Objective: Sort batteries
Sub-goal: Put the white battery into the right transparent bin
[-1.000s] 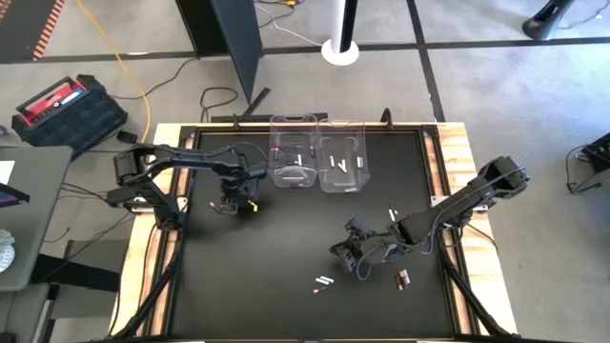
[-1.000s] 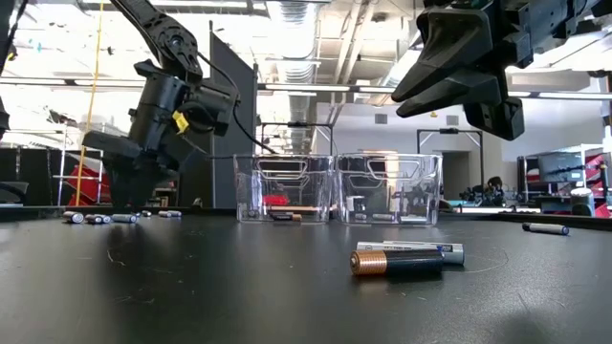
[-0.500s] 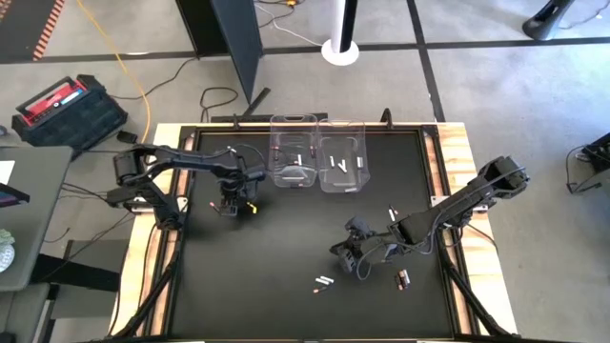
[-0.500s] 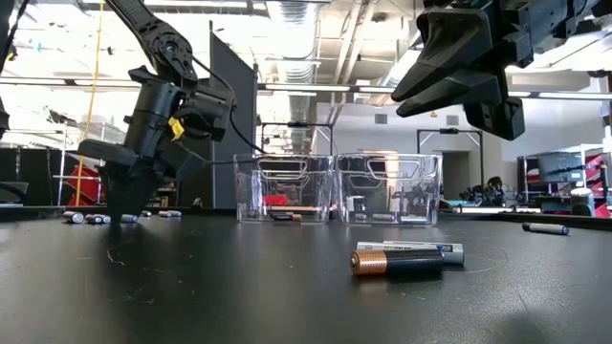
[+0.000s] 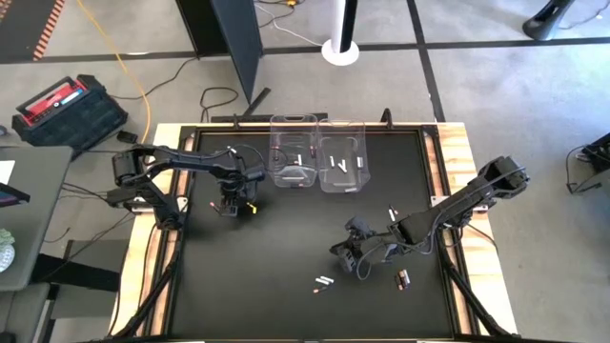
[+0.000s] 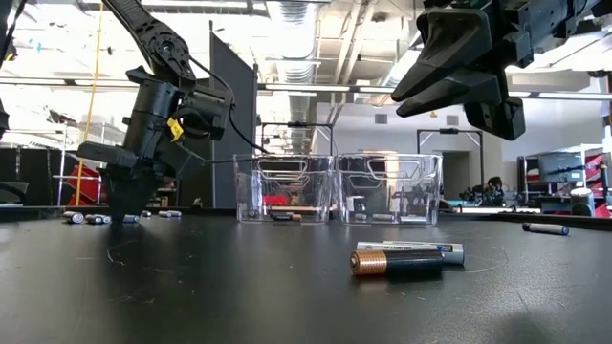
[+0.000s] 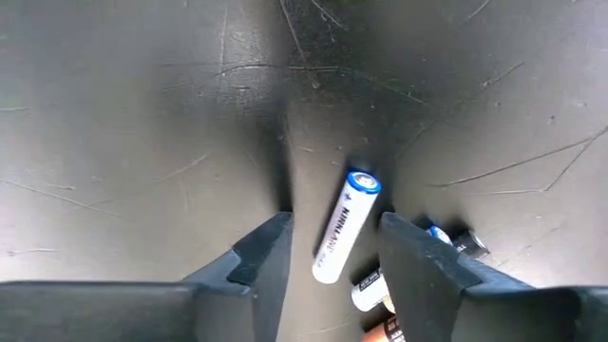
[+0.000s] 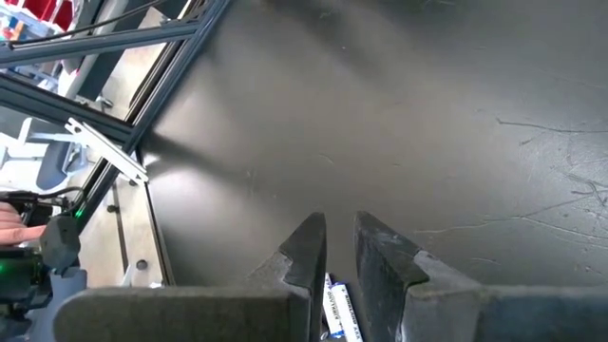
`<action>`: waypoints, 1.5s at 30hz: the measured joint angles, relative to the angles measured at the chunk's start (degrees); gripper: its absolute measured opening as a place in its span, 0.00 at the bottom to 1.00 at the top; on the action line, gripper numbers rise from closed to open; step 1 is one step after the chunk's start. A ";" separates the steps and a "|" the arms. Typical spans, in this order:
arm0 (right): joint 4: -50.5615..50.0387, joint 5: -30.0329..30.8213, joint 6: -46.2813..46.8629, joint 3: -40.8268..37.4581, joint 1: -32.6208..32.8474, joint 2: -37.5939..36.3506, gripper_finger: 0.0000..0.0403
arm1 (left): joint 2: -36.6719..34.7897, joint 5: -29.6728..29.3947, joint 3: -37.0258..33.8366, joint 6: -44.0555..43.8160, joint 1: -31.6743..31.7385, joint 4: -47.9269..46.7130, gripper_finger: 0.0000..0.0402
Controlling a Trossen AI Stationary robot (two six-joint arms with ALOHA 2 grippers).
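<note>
My left gripper (image 7: 334, 249) is open and low over the table's far left (image 5: 229, 206). Its fingers stand on either side of a white battery (image 7: 344, 228) that lies flat on the mat, and I see no touch. More batteries (image 7: 446, 237) lie right beside it. My right gripper (image 8: 334, 249) hangs above the near right of the table (image 5: 347, 257), nearly shut and empty. Loose batteries lie on the mat (image 5: 324, 282), (image 5: 402, 277), (image 6: 406, 258). My right gripper holds nothing between its two fingers (image 8: 309, 256). Two white batteries lie on the mat below the fingers, and only part of them shows in the narrow gap. The fingers hide the rest of them. In the low view the gripper (image 6: 459, 76) is well above the table.
Two clear bins (image 5: 294, 152), (image 5: 341, 157) stand side by side at the far middle, each with a few batteries inside (image 6: 287, 212). A cluster of batteries lies at the far left (image 6: 96, 218) and one at the right (image 6: 545, 228). Wooden rails (image 5: 457, 162) border the black mat.
My left gripper has come down toward the table at the far-left cluster of batteries and then stayed still. The right arm has kept still.
</note>
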 joint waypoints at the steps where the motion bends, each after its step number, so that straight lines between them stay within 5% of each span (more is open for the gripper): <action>1: 0.02 0.00 0.26 0.00 0.00 0.00 0.19 | 0.02 -0.11 0.00 0.10 0.00 0.03 0.35; 15: 2.24 0.00 1.01 0.00 0.00 0.00 0.19 | 0.07 -0.41 -0.04 0.30 0.00 0.21 0.09; 31: -0.83 -0.28 7.85 0.00 4.55 0.00 0.19 | -2.06 1.10 3.19 -6.01 -0.97 -4.02 0.10; 45: -11.46 -0.37 12.40 0.00 8.83 0.00 0.19 | -5.25 12.02 10.73 -29.20 -15.30 2.34 0.10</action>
